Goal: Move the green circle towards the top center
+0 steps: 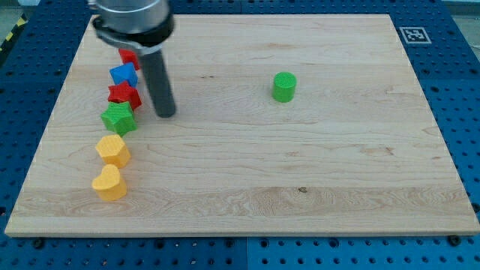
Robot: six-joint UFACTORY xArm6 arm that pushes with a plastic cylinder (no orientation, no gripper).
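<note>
Pale wooden worktop (300, 180) | ribbed green plastic circle (284, 86) alone, centre-right | my tip (166, 113) beside red star block (124, 95) | pincer: none visible, state untellable

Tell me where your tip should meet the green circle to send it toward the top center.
Press my tip against the green circle's lower right side wall, coming from the view's bottom right. It stands upright, right of center, so that likely drives it up and left.
</note>
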